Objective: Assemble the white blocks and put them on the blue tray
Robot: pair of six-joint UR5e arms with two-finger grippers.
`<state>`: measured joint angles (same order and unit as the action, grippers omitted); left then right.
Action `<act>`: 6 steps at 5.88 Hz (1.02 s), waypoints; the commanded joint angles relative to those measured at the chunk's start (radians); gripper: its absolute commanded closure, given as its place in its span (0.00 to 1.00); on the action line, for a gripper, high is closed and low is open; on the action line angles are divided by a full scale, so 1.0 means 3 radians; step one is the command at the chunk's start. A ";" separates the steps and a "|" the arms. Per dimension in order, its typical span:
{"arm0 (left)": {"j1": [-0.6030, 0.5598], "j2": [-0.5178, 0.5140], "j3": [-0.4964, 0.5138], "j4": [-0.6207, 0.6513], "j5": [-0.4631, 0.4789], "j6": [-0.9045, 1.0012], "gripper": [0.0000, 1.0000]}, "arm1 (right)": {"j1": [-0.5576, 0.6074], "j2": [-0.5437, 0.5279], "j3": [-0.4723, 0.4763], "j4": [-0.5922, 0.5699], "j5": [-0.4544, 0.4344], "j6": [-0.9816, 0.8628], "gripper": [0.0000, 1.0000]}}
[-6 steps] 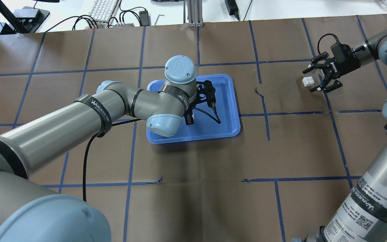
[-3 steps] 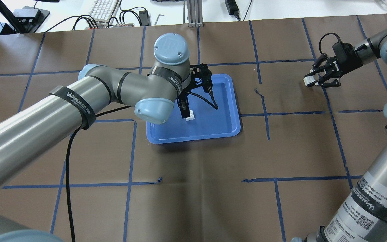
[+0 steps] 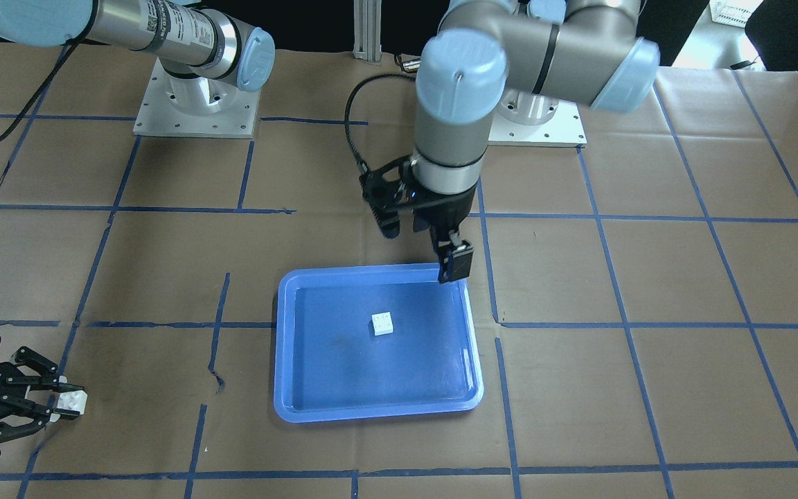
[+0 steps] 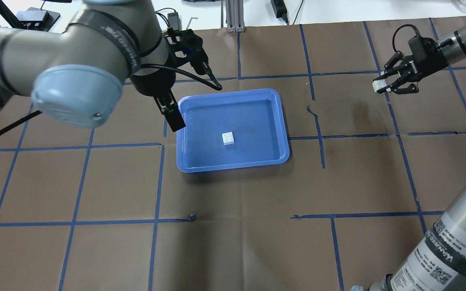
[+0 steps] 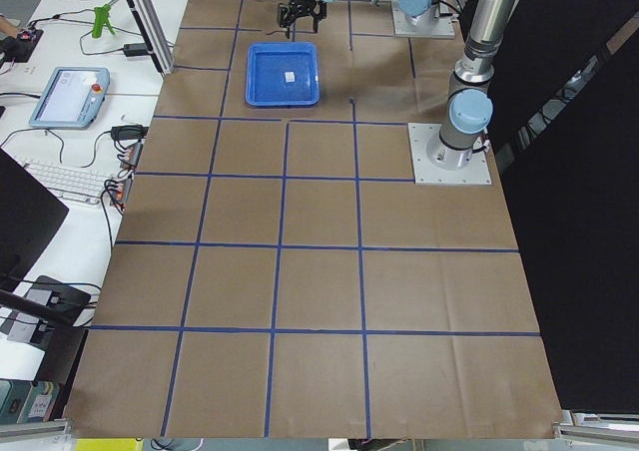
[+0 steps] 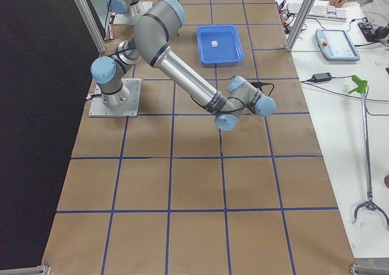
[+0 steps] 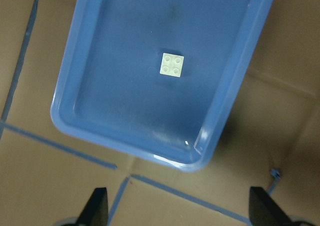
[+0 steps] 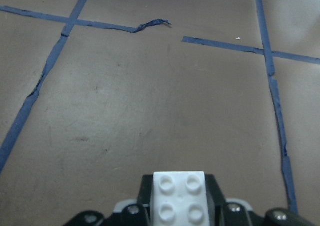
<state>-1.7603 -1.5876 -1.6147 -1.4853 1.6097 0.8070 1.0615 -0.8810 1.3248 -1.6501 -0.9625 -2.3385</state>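
The blue tray (image 4: 285, 133) lies mid-table. One white block (image 4: 228, 138) sits studs up on its floor, alone; it also shows in the front view (image 3: 383, 324) and the left wrist view (image 7: 172, 65). My left gripper (image 3: 421, 246) is open and empty, raised above the tray's edge on the robot's side, with its fingertips (image 7: 97, 206) wide apart. My right gripper (image 4: 383, 85) is off to the far right of the tray, shut on the second white block (image 4: 378, 85). That block shows studs up between the pads in the right wrist view (image 8: 179, 193), held above the paper.
Brown paper with a blue tape grid (image 4: 318, 137) covers the table. A keyboard (image 4: 126, 10), cables and a metal post (image 4: 235, 16) lie past the far edge. The arm base plates (image 3: 194, 104) stand at the robot's side.
My left gripper let go of a white block on the tray, then rose and drew back to the tray's left edge. My right gripper shut on the other block and lifted it.
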 commanded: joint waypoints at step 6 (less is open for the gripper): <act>0.0483 0.0321 -0.0185 0.0349 0.0039 -0.2971 0.01 | 0.0897 -0.0842 0.1293 -0.1079 0.0534 0.1573 0.82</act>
<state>-1.6164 -1.5042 -1.6572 -1.3824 1.6187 -0.0614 1.2560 -1.1291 1.6313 -1.8058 -0.8090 -1.9831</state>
